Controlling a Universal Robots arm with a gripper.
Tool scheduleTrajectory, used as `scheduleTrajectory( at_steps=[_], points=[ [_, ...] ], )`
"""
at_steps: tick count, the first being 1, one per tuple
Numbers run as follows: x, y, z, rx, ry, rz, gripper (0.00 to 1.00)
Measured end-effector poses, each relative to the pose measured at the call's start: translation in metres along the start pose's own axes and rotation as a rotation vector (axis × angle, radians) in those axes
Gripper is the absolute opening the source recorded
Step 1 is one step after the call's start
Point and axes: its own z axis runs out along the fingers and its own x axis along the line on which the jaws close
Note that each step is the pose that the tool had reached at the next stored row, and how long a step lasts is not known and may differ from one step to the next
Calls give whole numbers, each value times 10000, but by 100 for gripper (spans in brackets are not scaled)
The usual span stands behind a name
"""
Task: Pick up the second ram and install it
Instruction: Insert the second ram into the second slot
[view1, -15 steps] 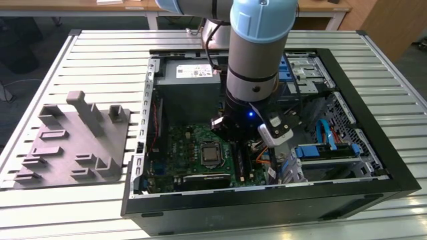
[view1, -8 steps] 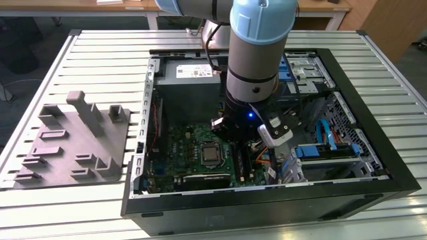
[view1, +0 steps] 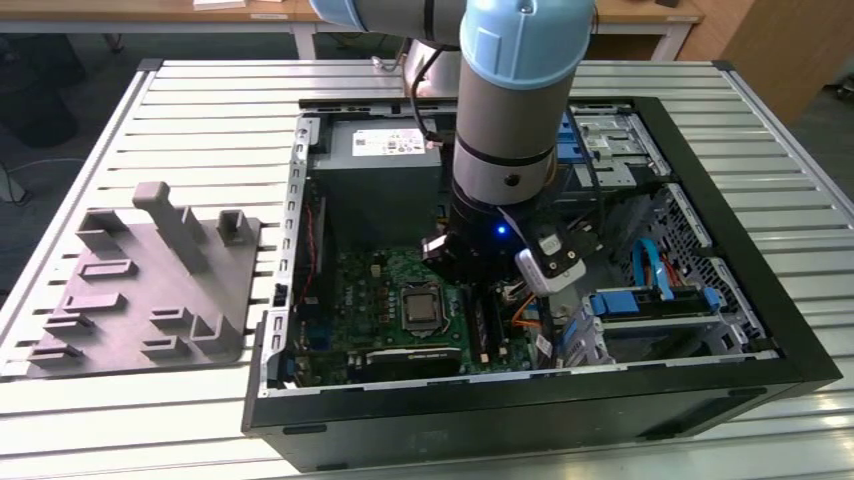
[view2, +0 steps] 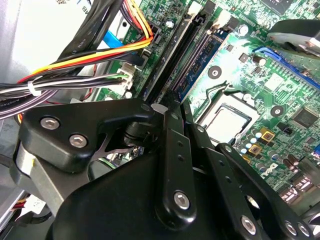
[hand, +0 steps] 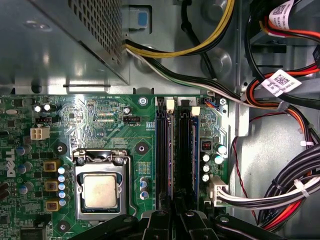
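End effector (hand: 172, 220) hovers over second ram (hand: 185, 150) seated in motherboard (hand: 100, 120).

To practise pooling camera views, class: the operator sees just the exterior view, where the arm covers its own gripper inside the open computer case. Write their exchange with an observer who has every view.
Operator: The arm blocks my sight. Where is the gripper?
Observer: In the first wrist view the gripper sits at one end of the two long dark memory slots.
Operator: What marks the slots' other end?
Observer: Small white latches stand there, one at each slot.
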Motion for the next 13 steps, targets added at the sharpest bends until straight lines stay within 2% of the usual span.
scheduleTrajectory(
  at_steps=[6, 13],
  points=[
    [-1, 0, 3, 2, -1, -19, 14],
    [1, 2, 55, 12, 3, -20, 14]
  ],
)
